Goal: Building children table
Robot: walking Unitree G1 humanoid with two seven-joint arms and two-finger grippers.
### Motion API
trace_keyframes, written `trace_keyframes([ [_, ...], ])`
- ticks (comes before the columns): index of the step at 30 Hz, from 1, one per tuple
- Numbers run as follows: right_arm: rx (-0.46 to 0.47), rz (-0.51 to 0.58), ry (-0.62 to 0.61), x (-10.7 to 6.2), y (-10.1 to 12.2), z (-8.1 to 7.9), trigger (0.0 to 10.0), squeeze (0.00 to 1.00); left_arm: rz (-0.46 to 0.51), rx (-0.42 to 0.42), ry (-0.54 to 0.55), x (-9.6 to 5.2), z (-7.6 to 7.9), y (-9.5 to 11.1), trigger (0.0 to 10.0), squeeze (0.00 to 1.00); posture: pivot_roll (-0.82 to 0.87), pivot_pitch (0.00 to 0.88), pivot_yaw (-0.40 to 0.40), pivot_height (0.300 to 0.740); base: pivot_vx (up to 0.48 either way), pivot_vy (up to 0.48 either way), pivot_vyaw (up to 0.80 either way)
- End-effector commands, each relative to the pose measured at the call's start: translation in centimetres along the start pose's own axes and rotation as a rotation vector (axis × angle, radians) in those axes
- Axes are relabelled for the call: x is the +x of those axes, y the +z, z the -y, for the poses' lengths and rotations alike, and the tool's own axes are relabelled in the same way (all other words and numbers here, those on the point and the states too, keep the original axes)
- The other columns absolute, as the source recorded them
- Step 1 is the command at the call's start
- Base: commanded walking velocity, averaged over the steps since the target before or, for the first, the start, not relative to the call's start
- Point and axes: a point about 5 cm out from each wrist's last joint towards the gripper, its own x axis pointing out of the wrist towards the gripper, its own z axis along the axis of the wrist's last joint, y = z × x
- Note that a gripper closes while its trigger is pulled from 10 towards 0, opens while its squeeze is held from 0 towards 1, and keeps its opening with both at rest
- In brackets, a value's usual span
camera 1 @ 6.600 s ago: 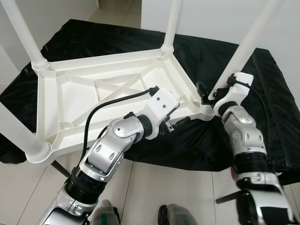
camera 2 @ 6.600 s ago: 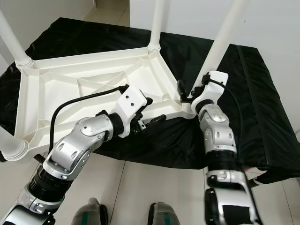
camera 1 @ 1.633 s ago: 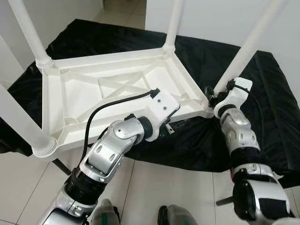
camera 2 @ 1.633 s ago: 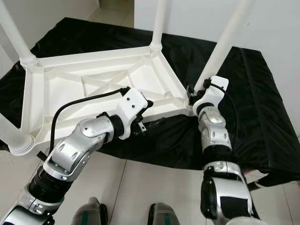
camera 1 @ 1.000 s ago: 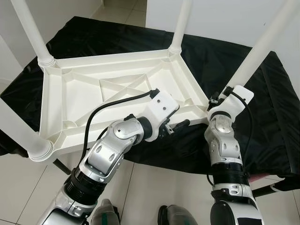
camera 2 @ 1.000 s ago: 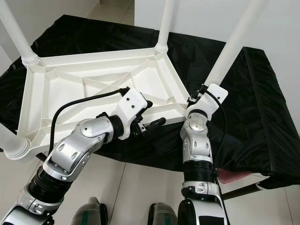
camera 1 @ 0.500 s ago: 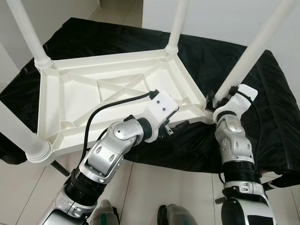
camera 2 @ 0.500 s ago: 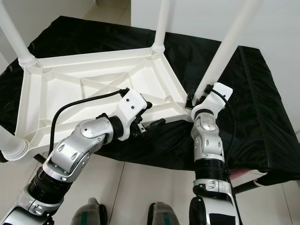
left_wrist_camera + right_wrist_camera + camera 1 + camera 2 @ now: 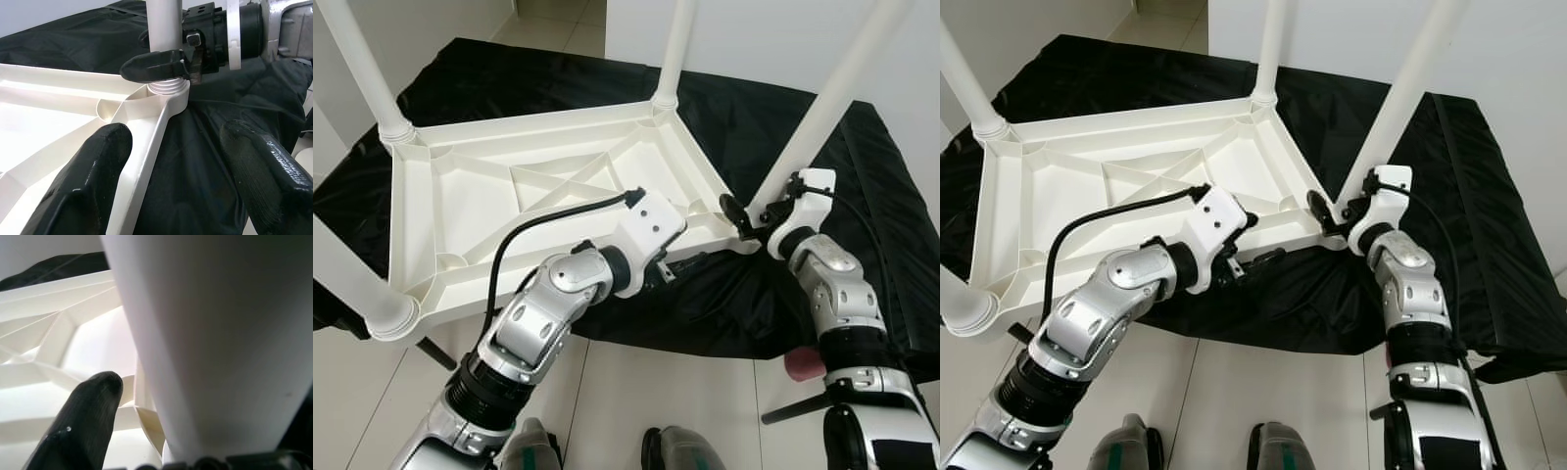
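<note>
A white plastic children's table (image 9: 421, 196) lies upside down on a black cloth, its legs pointing up. My left gripper (image 9: 181, 161) is open at the table's near rim, one finger over the frame's inside and the other over the cloth; it also appears as the left gripper (image 9: 690, 262) in the head view. My right gripper (image 9: 754, 211) sits at the base of the near-right leg (image 9: 822, 108). One black finger (image 9: 732, 209) reaches past the leg's left side, with a small gap to it. The leg hides the other finger.
The black cloth (image 9: 773, 127) covers a low platform and hangs over its near edge. Three more white legs stand at the far-left (image 9: 362, 69), far-right (image 9: 675, 49) and near-left (image 9: 342, 274) corners. A pink object (image 9: 800, 364) lies on the tiled floor. A white wall rises behind.
The view has shifted a little. My right wrist has turned at the leg's base, so one finger now points out to the leg's left. The left arm holds its place.
</note>
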Motion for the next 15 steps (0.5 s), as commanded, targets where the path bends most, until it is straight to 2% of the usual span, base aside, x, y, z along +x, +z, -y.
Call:
trace_keyframes([
  [1, -0.032, -0.021, 0.015, 0.2, -0.3, 0.5, 10.0, 0.00, 0.003, 0.008, -0.036, 0.1, 0.4, 0.2, 10.0, 0.00, -0.05, 0.014, -0.036, 0.740, 0.000, 0.000, 0.00],
  [3, -0.041, -0.030, 0.019, 0.2, -0.4, 0.9, 5.0, 0.00, 0.002, 0.009, -0.037, 0.1, 0.5, 0.2, 10.0, 0.00, -0.04, 0.012, -0.035, 0.740, 0.000, 0.000, 0.00],
  [4, -0.041, -0.030, 0.019, 0.2, -0.4, 0.9, 5.0, 0.00, 0.002, 0.009, -0.037, 0.1, 0.5, 0.2, 10.0, 0.00, -0.04, 0.012, -0.035, 0.740, 0.000, 0.000, 0.00],
  [5, -0.042, -0.037, 0.019, 0.2, -0.5, 1.0, 4.4, 0.00, 0.002, 0.009, -0.038, 0.1, 0.4, 0.2, 10.0, 0.00, -0.04, 0.012, -0.035, 0.740, 0.000, 0.000, 0.00],
  [6, -0.048, -0.043, 0.024, 0.2, -0.7, 1.2, 0.0, 0.00, 0.002, 0.009, -0.038, 0.0, 0.5, 0.2, 10.0, 0.00, -0.04, 0.012, -0.036, 0.740, 0.000, 0.000, 0.00],
  [15, -0.055, -0.056, 0.042, 0.0, -1.4, 1.6, 0.0, 0.00, -0.002, 0.004, -0.038, -0.1, 0.7, 0.1, 10.0, 0.00, -0.04, 0.022, -0.038, 0.740, 0.000, 0.000, 0.00],
])
